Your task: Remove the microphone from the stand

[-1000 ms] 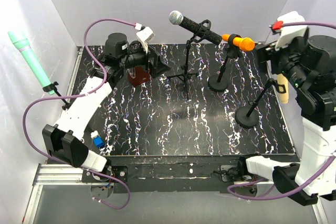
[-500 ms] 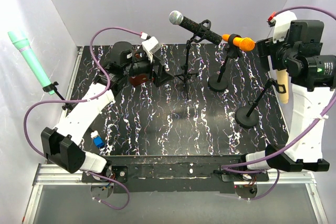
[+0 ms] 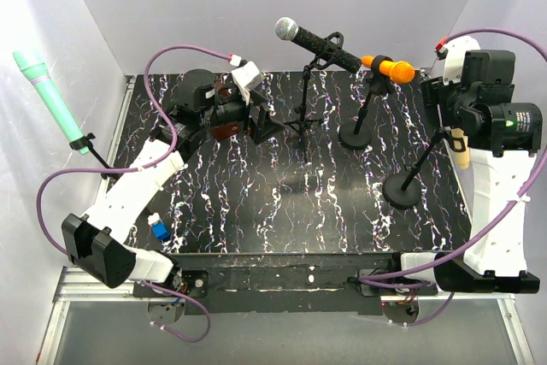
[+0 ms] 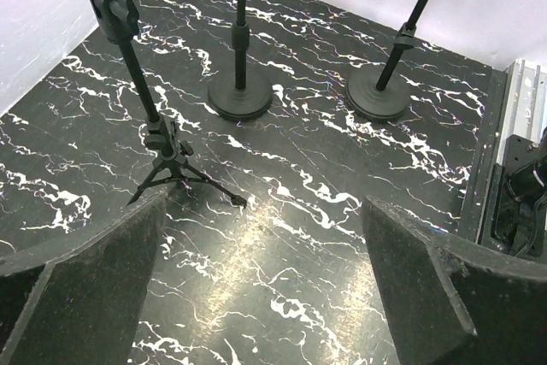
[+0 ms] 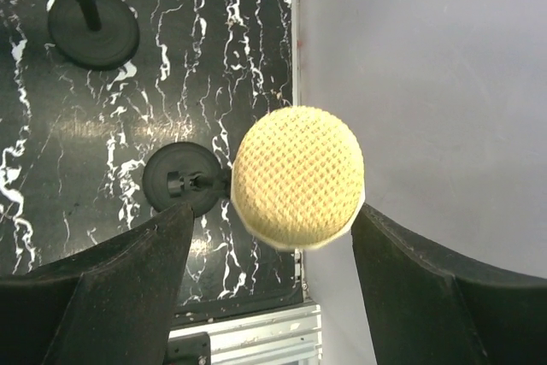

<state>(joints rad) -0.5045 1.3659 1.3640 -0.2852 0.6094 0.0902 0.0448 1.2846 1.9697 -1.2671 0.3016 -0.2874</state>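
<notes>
A cream microphone [image 3: 461, 148] sits upright in the clip of a round-based stand [image 3: 408, 190] at the right edge of the table. In the right wrist view its mesh head [image 5: 297, 177] lies between my right gripper's [image 5: 272, 211] spread fingers, with a gap on the left only. The stand's base [image 5: 181, 179] shows below it. My right gripper [image 3: 455, 117] is open above this microphone. My left gripper [image 3: 261, 121] is open and empty at the back left [image 4: 263, 207], facing the stands.
A black microphone [image 3: 320, 40] is on a tripod stand [image 3: 305, 117] at the back centre. An orange microphone [image 3: 391, 67] is on a round-based stand [image 3: 355, 136]. A teal microphone [image 3: 47, 100] is clipped at the far left. A small blue-and-white object [image 3: 158, 228] lies near front left.
My right wrist has swung inward and lowered over the cream microphone's head. My left gripper shifted a little to the right, then held still.
</notes>
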